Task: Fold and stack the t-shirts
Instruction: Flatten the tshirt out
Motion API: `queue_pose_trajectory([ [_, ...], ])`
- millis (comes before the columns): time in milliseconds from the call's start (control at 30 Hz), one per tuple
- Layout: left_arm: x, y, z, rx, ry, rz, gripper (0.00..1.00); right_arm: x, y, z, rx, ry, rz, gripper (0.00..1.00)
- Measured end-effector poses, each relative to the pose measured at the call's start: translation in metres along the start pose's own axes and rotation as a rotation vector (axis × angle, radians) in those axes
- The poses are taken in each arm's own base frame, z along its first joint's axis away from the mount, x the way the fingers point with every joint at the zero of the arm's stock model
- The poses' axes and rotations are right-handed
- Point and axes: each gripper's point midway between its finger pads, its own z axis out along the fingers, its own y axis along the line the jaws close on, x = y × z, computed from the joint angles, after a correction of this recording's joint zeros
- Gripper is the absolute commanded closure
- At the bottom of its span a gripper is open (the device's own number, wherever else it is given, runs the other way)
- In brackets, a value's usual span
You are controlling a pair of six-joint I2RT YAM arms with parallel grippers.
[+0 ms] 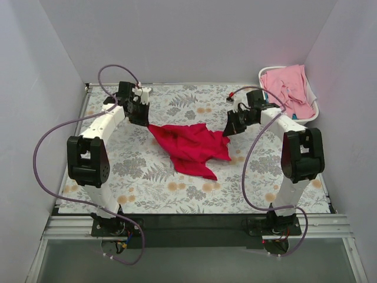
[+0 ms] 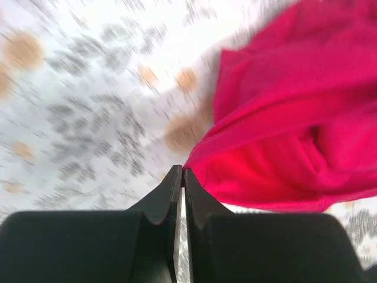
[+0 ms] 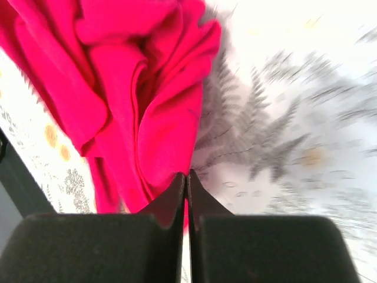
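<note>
Pincers both pressed together: the right pincer nips a fold of the red t-shirt, the left pincer seemingly its hem, though blur obscures this. The shirt lies crumpled in the middle of the counter. It looks light and limp, and is best held at its hem corners.

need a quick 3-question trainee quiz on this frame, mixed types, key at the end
1. True or false: the red tee is in the basket.
2. Where are the pink tees? A) in the basket B) mid-table C) under the red tee
3. Fill in: the jaws of the left gripper and right gripper are ____ on opposite edges of the red tee.
Key: 1 false, it is crumpled on the table. 2 A. 3 shut.
</note>
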Motion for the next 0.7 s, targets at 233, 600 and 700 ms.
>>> queue_pose_trajectory([
  [233, -0.127, 0.033, -0.059, -0.075, -0.295, 0.015, 1.00, -0.101, -0.013, -0.073, 0.095, -0.214, -0.151, 0.99],
  [600, -0.189, 0.026, -0.207, -0.170, -0.689, 0.111, 1.00, -0.152, 0.014, -0.245, 0.338, -0.525, -0.385, 0.99],
  [700, -0.148, 0.027, -0.235, -0.217, -0.698, 0.121, 1.00, -0.131, 0.033, -0.255, 0.383, -0.523, -0.473, 0.99],
])
